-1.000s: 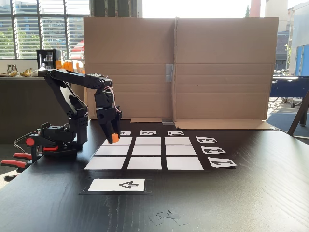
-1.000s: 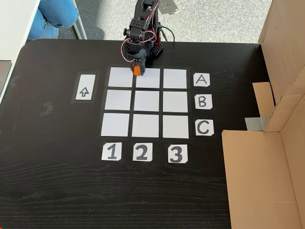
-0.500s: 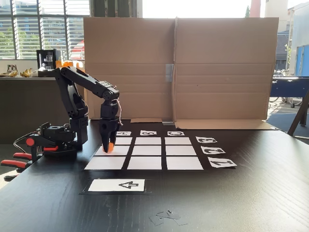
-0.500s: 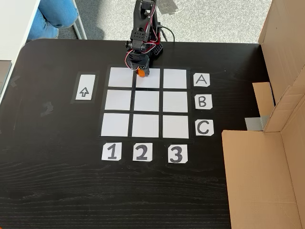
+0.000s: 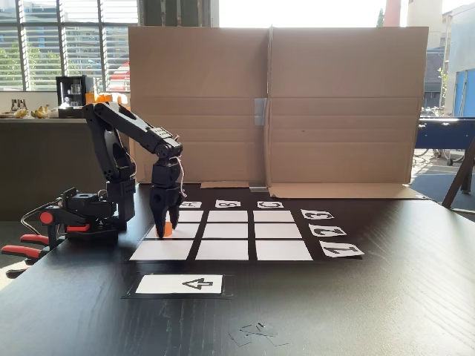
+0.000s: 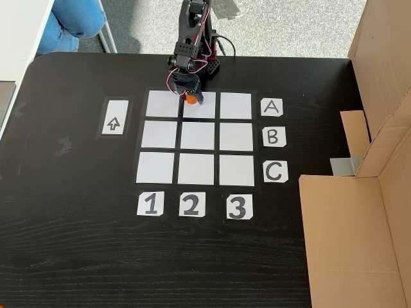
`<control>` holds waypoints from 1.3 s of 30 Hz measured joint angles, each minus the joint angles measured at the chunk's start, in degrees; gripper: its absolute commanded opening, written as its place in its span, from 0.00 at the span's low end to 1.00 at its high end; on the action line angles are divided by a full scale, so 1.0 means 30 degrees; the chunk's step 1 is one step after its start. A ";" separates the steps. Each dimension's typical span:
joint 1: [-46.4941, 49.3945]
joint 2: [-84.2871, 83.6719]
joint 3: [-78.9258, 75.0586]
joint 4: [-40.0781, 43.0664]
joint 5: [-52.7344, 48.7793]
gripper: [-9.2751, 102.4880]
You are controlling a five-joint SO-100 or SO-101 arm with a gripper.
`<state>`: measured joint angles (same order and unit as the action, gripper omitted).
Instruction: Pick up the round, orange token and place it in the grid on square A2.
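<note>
Where the grid (image 6: 197, 138) lies on the dark table (image 6: 77, 244), the gripper (image 6: 189, 97) points straight down over the middle cell of the row next to the A card (image 6: 271, 107), in line with the 2 card (image 6: 191, 205) below the grid; that cell is square A2 (image 6: 204, 110). The token (image 6: 189, 99) sits between the fingertips at the cell's edge nearest the arm's base (image 6: 204, 64). In a fixed view from the table's side, the token (image 5: 167, 229) rests low on the paper with the gripper (image 5: 166, 228) around it, the fingers (image 5: 158, 210) spread a little to either side. Whether they press on the token or stand just clear of it cannot be told. The arrow card (image 6: 113, 118) lies beside the grid, away from the letter cards. The cardboard screen (image 5: 274, 104) stands behind the grid in that side view.
</note>
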<state>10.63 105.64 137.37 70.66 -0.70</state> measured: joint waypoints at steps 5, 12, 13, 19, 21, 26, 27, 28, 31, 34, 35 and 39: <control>0.0000 0.0117 0.0117 -0.0117 0.0000 0.49; 0.0293 0.0205 0.0234 -0.0820 0.0498 0.57; 0.0352 0.0205 0.0234 -0.0967 0.0732 0.57; 0.0908 -0.0234 -0.1084 -0.2754 0.3311 0.58; 0.1201 -0.0234 -0.1816 -0.3604 0.4541 0.58; 0.1523 -0.0264 -0.3662 -0.5654 0.8203 0.58; 0.1729 -0.0264 -0.4072 -0.6006 0.9053 0.58; 0.1875 -0.0264 -0.4453 -0.6533 0.9961 0.58; 0.2402 -0.0293 -0.5566 -0.8232 1.2656 0.58; 0.3281 -0.0264 -0.7031 -0.9346 1.5381 0.58; 0.3633 -0.0264 -0.7471 -0.9521 1.6172 0.58; 0.5449 0.0322 -0.9053 -0.9785 1.8838 0.58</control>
<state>26.98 106.61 110.21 41.31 55.81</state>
